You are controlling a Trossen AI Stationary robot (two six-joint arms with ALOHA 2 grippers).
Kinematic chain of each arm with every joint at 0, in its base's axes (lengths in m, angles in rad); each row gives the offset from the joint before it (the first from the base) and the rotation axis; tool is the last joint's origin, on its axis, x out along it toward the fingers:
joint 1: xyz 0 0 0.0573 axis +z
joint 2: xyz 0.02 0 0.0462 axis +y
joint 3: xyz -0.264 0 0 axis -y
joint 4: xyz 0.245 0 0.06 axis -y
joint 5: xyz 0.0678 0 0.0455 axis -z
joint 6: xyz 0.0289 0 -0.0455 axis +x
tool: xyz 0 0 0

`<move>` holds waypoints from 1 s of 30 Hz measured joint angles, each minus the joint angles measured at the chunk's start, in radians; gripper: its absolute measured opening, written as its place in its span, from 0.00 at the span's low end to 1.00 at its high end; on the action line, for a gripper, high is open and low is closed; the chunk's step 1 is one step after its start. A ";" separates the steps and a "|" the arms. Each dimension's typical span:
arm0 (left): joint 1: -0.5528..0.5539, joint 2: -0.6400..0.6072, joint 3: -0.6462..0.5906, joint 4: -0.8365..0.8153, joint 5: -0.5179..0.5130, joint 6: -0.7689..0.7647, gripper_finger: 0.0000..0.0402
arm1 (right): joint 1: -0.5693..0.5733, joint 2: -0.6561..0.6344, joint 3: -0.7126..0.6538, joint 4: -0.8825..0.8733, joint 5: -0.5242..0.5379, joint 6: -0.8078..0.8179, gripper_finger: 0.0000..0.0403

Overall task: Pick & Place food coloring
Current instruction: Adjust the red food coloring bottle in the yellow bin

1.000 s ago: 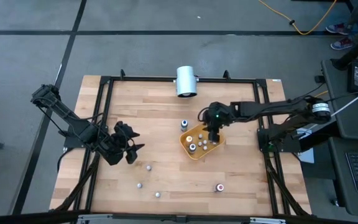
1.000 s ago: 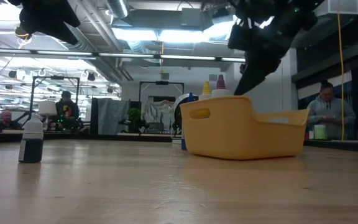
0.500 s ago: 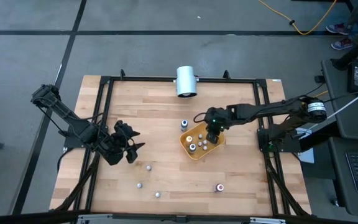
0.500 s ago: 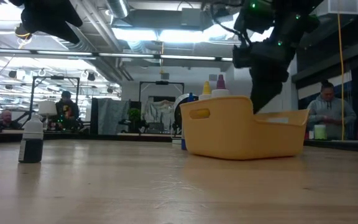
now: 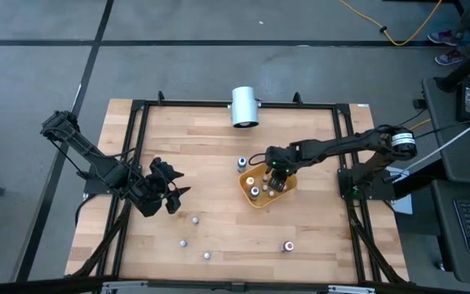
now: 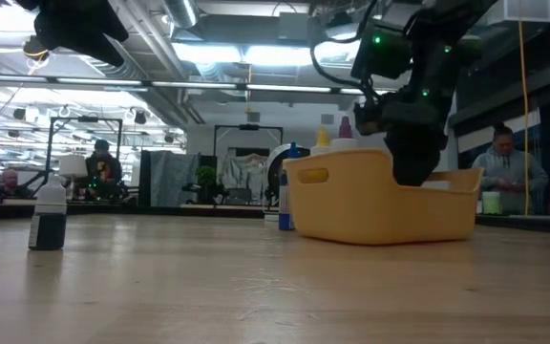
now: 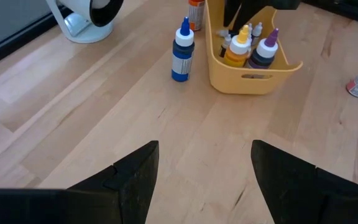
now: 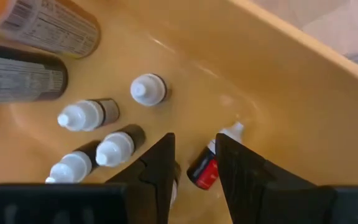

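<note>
Since a second ago my right gripper (image 8: pixel 193 163) drops into the tray (image 5: pixel 261 200), jaws narrowly parted around a red food coloring bottle (image 8: pixel 205 171), left gripper (image 7: pixel 204 168) wide open, empty.

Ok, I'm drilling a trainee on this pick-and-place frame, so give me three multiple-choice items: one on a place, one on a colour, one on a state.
1. Where is the right gripper?
A. over the white cylinder
B. down inside the yellow tray
C. over bare table

2. What colour is the body of the bottle between its fingers?
A. red
B. green
C. blue

3. How is the left gripper?
A. shut on a bottle
B. shut and empty
C. open and empty

Key:
B: the right gripper has the yellow tray walls around it.
A: the red bottle sits between the fingers.
C: the left gripper has its fingers wide apart over bare wood.
</note>
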 joint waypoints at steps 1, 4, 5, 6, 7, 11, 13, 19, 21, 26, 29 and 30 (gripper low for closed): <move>0.000 0.000 0.000 0.000 0.000 0.000 0.62 | 0.000 0.004 0.000 0.002 0.000 0.009 0.29; 0.000 0.000 0.000 0.000 0.004 0.000 0.62 | 0.000 0.017 0.000 0.005 -0.001 0.018 0.29; 0.000 0.000 0.000 0.000 0.006 0.000 0.62 | 0.000 0.019 0.000 0.005 0.000 0.020 0.29; 0.000 0.000 0.000 0.000 0.007 0.000 0.62 | 0.000 0.020 0.000 0.005 0.000 0.021 0.29; 0.000 0.000 0.000 0.000 0.007 0.001 0.62 | 0.000 0.022 0.000 0.005 0.000 0.021 0.29; 0.000 0.000 0.000 0.000 0.007 0.001 0.62 | 0.000 0.024 0.000 0.000 -0.007 0.020 0.29; 0.000 0.000 0.000 0.000 0.007 0.002 0.62 | 0.000 0.024 0.000 -0.004 -0.019 0.021 0.29; 0.000 0.000 0.000 0.000 0.007 0.022 0.62 | 0.006 0.024 0.031 -0.089 -0.006 -0.010 0.29; 0.000 0.000 0.000 0.000 0.006 0.034 0.62 | 0.007 0.025 0.059 -0.143 0.026 -0.027 0.29; 0.000 0.000 0.000 0.000 -0.017 0.054 0.62 | 0.006 0.054 0.131 -0.242 0.123 -0.040 0.29; 0.000 0.000 0.000 -0.001 -0.020 0.055 0.62 | 0.006 0.102 0.169 -0.274 0.128 -0.036 0.28; 0.000 0.000 0.000 -0.001 -0.019 0.055 0.62 | 0.008 0.121 0.182 -0.286 0.127 -0.036 0.27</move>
